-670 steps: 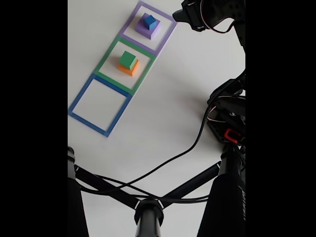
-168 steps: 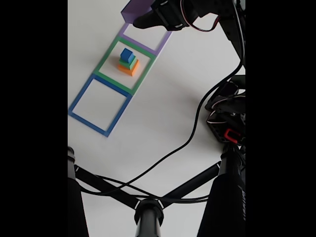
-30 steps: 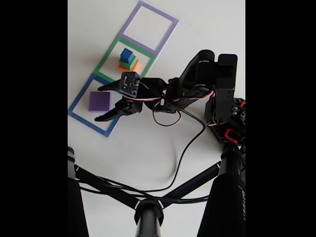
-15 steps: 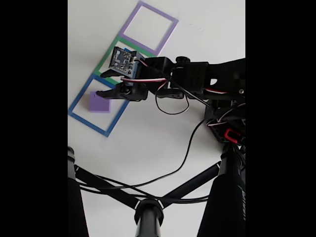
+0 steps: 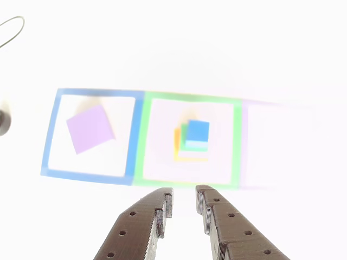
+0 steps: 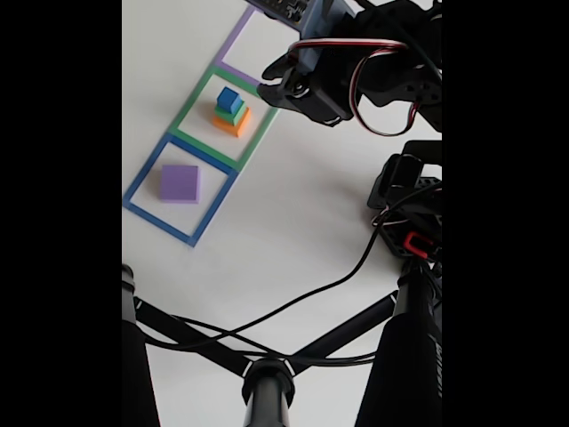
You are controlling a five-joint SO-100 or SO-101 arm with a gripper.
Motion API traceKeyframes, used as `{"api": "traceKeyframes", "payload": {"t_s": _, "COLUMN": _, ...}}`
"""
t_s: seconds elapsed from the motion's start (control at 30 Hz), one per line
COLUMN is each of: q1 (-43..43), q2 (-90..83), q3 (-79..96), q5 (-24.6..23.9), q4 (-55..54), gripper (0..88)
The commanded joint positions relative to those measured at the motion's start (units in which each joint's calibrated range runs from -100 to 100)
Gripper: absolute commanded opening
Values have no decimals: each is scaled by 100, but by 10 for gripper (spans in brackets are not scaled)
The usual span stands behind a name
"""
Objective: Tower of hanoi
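Gripper [image 5: 183,208] empty, jaws set a narrow gap apart, hanging above the desk [image 6: 293,231] just outside the green tape square [image 5: 187,140]; seen in the fixed view [image 6: 271,71] near that square's far corner, clear of the blocks. Inside the green tape square, a small stack: blue cube [image 6: 228,98] on top, green block [image 6: 233,111] under it, orange-yellow block [image 6: 232,123] at the bottom, touching the desk. Same stack in the other view, blue cube [image 5: 197,131] uppermost. Purple block [image 6: 180,183] flat and alone inside the blue tape square [image 6: 180,189], turned slightly askew in the other view [image 5: 90,129]. Purple tape square [image 6: 258,53] beside the green one, partly hidden by the arm.
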Motion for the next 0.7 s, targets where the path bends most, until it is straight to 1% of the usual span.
{"api": "traceKeyframes", "payload": {"t_s": 0.0, "q1": 525, "q2": -113, "q3": -825, "q5": 39, "q4": 676, "gripper": 2}}
{"api": "traceKeyframes", "payload": {"t_s": 0.17, "q1": 784, "q2": -121, "q3": -1180, "q5": 39, "q4": 1000, "gripper": 4}}
{"api": "traceKeyframes", "payload": {"t_s": 0.4, "q1": 1292, "q2": -186, "q3": -1034, "q5": 39, "q4": 1016, "gripper": 18}}
{"api": "traceKeyframes", "payload": {"t_s": 0.57, "q1": 1532, "q2": -355, "q3": -343, "q5": 39, "q4": 563, "gripper": 61}}
{"api": "traceKeyframes", "payload": {"t_s": 0.67, "q1": 1609, "q2": -517, "q3": 375, "q5": 39, "q4": 12, "gripper": 92}}
